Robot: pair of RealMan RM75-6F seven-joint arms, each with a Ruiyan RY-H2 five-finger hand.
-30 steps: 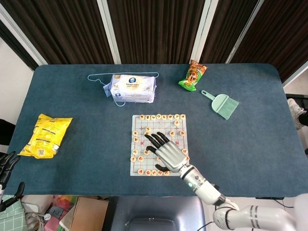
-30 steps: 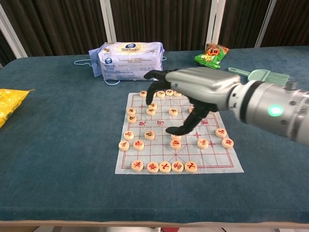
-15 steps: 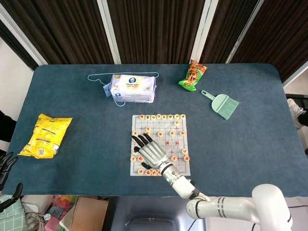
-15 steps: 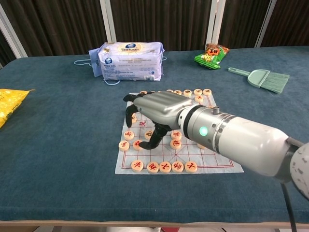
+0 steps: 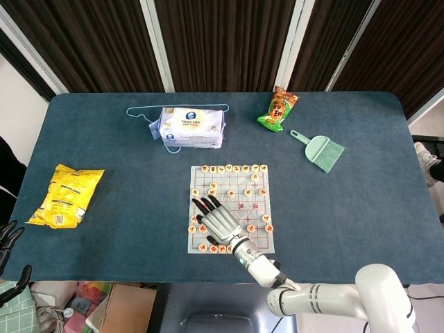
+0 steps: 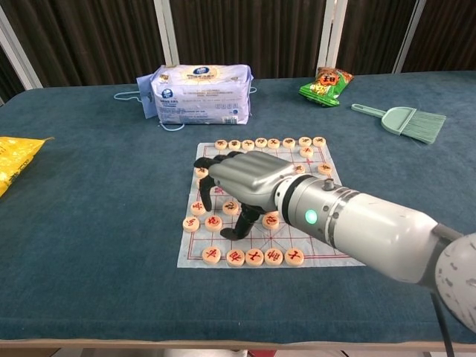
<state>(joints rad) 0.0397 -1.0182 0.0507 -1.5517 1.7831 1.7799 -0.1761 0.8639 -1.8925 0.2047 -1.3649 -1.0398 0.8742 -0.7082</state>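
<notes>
A paper chess board (image 5: 244,182) (image 6: 338,239) lies in the middle of the blue table, with several round wooden pieces (image 5: 232,168) (image 6: 253,256) on it. My right hand (image 5: 218,223) (image 6: 243,178) hovers low over the board's near-left part, palm down and fingers apart. Its fingertips (image 6: 229,233) come down among the pieces of the left columns, and a piece shows between finger and thumb. Some pieces are hidden under the hand. My left hand (image 5: 8,234) hangs off the table's near-left corner, dark fingers spread, holding nothing.
A pack of tissues (image 5: 191,127) (image 6: 201,93) with a blue cord (image 5: 141,111) lies behind the board. A snack bag (image 5: 278,109) and a green hand brush (image 5: 321,150) sit at the back right. At the left edge is a yellow bag (image 5: 66,195).
My right hand has swung from the middle-right of the board to its near-left part and sunk lower onto the pieces. The left hand has hardly moved.
</notes>
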